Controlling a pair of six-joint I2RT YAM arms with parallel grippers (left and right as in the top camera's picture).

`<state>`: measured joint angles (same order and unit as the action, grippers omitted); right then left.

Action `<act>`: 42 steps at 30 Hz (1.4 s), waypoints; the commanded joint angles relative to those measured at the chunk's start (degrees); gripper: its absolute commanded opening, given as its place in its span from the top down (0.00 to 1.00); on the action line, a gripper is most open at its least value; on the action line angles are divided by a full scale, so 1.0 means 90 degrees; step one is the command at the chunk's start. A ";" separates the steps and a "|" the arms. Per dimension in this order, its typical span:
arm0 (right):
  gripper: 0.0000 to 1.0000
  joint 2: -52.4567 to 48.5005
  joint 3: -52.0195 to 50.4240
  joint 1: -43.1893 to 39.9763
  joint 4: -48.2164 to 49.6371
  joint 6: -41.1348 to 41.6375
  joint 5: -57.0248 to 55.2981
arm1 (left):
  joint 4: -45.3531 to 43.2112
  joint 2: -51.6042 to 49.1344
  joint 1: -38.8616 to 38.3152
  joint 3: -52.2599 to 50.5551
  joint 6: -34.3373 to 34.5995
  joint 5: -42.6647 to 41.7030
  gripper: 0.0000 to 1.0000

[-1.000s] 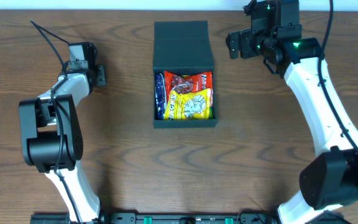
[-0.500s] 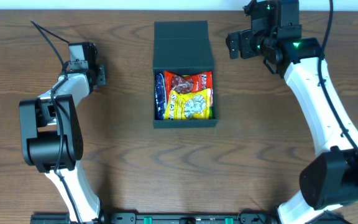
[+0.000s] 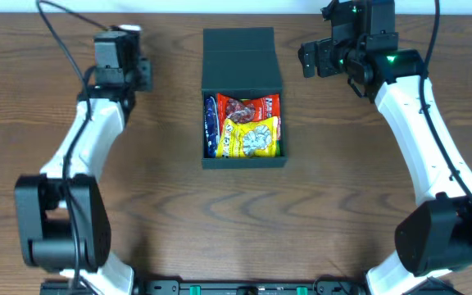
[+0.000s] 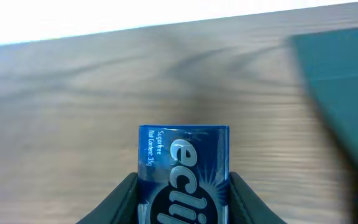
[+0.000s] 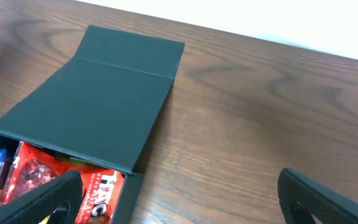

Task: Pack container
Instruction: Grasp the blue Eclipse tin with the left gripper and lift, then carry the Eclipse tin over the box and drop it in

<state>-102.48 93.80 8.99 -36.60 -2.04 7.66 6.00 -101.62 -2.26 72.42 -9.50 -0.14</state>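
The dark teal-black matte box (image 3: 244, 162) sits mid-table, its flap lid (image 3: 238, 51) laid back toward 12 o'clock so things can go in. At its 10 o'clock, the left claw (image 4: 182, 183) pinches a small blue gum pack (image 4: 184, 155), likely to go inside. At 2 o'clock, the right claw (image 5: 185, 196) is spread wide and holds nothing.

Brown wood-grain table (image 3: 162, 205) is carrying one item: the container (image 3: 244, 162), sitting flat, its lid lying open on the wood. It is lying right of the left gripper (image 4: 184, 186) and behind-left of the right gripper (image 5: 179, 202), touching neither.
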 commanded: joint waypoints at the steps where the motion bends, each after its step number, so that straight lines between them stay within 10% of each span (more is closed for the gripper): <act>1: 0.01 -0.0019 0.0024 -0.0160 -0.0046 0.0085 -0.0250 | 0.0209 0.0238 -0.0471 0.0092 -0.0714 -0.0670 0.90; 14: 0.01 -0.0019 0.0024 -0.0709 -0.0051 0.0085 -0.0350 | 0.1428 0.0291 -0.1943 0.0092 -0.3898 -0.2582 0.94; 25: 0.01 -0.0019 0.0024 -0.0719 -0.0024 0.0083 -0.0352 | 0.1518 0.0291 -0.2093 0.0092 -0.3997 -0.3959 0.93; 28: 0.01 -0.0019 0.0024 -0.0716 0.0049 0.0083 -0.0350 | 0.1520 0.0282 -0.2093 0.0090 -0.4092 -0.3942 0.81; 33: 0.01 -0.0019 0.0024 -0.0716 0.0092 0.0085 -0.0350 | 0.1460 0.0282 -0.2091 0.0092 -0.4082 -0.3915 0.07; 42: 0.01 -0.0019 0.0024 -0.0692 0.0049 0.0131 0.0379 | 0.0279 0.0347 -0.1841 0.0095 -0.2069 -0.3944 0.05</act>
<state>-102.48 93.80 2.92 -36.01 -1.87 6.90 10.15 -99.74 -20.40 72.42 -36.75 -34.57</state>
